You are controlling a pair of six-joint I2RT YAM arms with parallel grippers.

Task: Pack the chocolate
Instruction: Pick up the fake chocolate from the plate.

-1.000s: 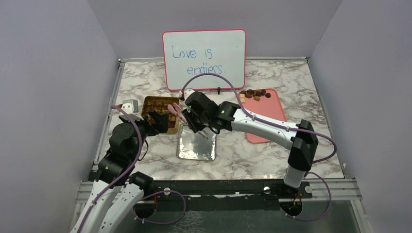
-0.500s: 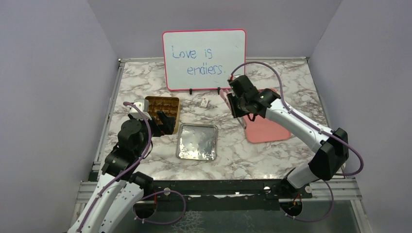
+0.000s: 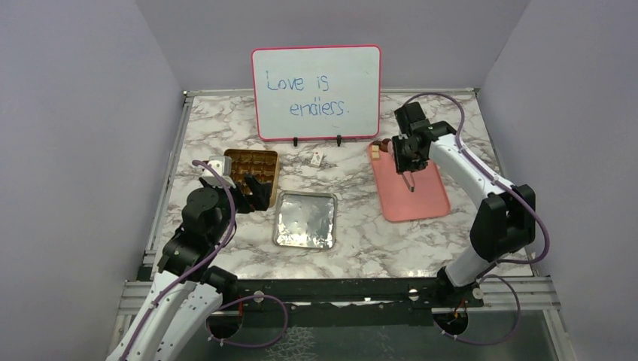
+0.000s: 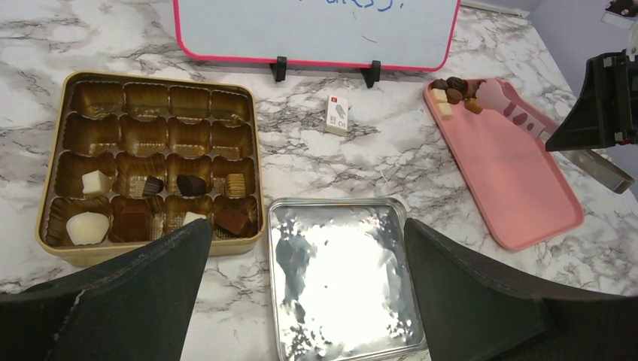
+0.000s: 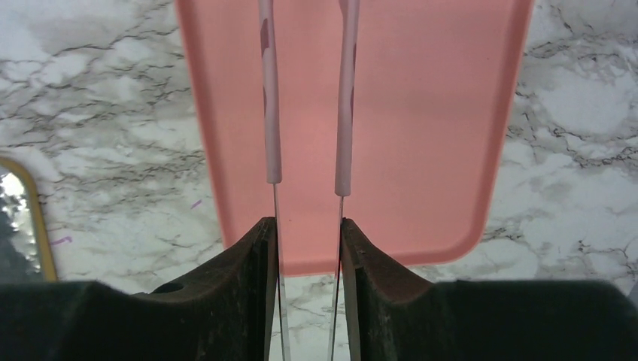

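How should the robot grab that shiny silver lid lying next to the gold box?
Pinch the thin raised rim of the silver lid, probably its near edge. Come straight down from above, one finger inside the rim and one outside. The lid lies flat with its rim seemingly turned up, so that upright wall is the easiest part to squeeze. The open left end effector hovers just to the left of it.

Top external looks down from high behind the arm bases over the whole table [image 3: 361,248]. Left wrist faces forward past the left gripper [image 4: 305,226], taking in much of it. Right wrist peers closely along the tongs [image 5: 271,113] in the right gripper [image 5: 308,226]. All share the pink tray [image 5: 421,113].
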